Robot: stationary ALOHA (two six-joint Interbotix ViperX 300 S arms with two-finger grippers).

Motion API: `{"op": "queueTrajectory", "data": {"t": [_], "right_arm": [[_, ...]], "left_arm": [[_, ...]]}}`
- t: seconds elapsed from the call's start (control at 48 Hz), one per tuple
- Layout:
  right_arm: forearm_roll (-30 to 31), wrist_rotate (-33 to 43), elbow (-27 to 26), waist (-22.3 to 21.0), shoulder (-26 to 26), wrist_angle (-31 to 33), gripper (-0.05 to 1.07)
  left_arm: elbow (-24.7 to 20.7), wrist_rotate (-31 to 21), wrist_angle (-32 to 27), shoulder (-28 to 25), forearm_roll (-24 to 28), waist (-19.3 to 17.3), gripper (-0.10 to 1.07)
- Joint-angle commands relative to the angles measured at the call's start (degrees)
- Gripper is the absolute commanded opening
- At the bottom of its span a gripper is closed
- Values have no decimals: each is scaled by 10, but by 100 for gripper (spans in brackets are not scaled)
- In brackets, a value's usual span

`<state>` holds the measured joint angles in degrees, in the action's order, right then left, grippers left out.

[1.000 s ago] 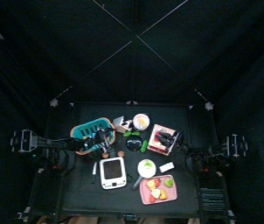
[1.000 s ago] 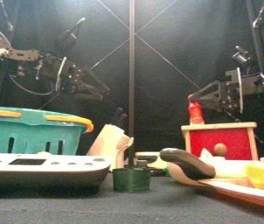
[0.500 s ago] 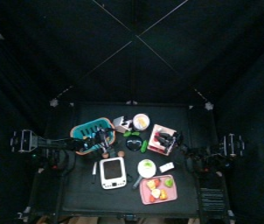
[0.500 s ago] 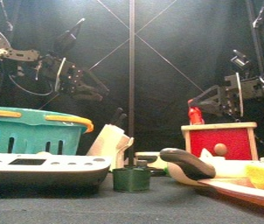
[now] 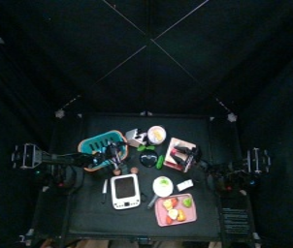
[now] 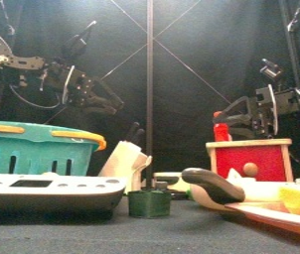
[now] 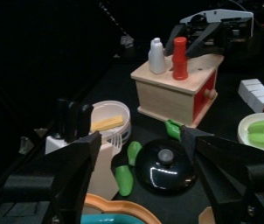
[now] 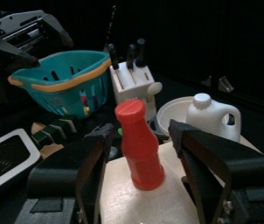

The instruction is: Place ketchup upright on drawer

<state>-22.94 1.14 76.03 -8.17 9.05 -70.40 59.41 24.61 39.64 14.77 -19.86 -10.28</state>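
The red plastic ketchup bottle (image 8: 138, 145) stands upright on the flat top of the small wooden drawer box with a red front (image 7: 179, 86), just beside a white plastic bottle (image 7: 156, 56) that shares the same top. In the front view the ketchup (image 6: 222, 126) rises above the box at about three o'clock from the middle of the scene.

The right gripper (image 8: 153, 140) hangs directly over the drawer top with its two black jaws spread wide, one on each side of the ketchup. Clear gaps show between the jaws and the bottle, so the claw has hold of nothing. In the front view this gripper (image 6: 249, 111) sits just beside the bottle's cap, at roughly two o'clock.

The left gripper (image 7: 144, 147) is also fully spread and empty, held in the air well apart from the drawer box, facing a round black lidded pot (image 7: 169, 166) and a green vegetable (image 7: 128, 166). In the front view the left arm (image 6: 60, 79) hangs at about ten o'clock.

Around the drawer box lie a teal plastic basket with an orange rim (image 8: 65, 77), a white block holding black-handled knives (image 8: 135, 80) and a pale round bowl (image 7: 107, 118). Nearer the front edge of the black table (image 6: 139, 233) are a white kitchen scale (image 6: 50, 190) at seven o'clock and a pink plate with food (image 5: 177, 208) at five o'clock.
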Motion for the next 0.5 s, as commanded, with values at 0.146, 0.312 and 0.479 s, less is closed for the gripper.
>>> {"op": "queueTrajectory", "data": {"t": [0.146, 0.312, 0.479], "right_arm": [[3, -1, -13, 1, 16, 2, 91], [4, -1, -17, 1, 21, 21, 91], [4, -7, -22, 1, 24, 40, 91]], "left_arm": [[-5, 1, 4, 5, 1, -1, 103], [-5, 1, 4, 5, 2, -1, 103], [-5, 1, 4, 5, 2, 1, 103]]}}
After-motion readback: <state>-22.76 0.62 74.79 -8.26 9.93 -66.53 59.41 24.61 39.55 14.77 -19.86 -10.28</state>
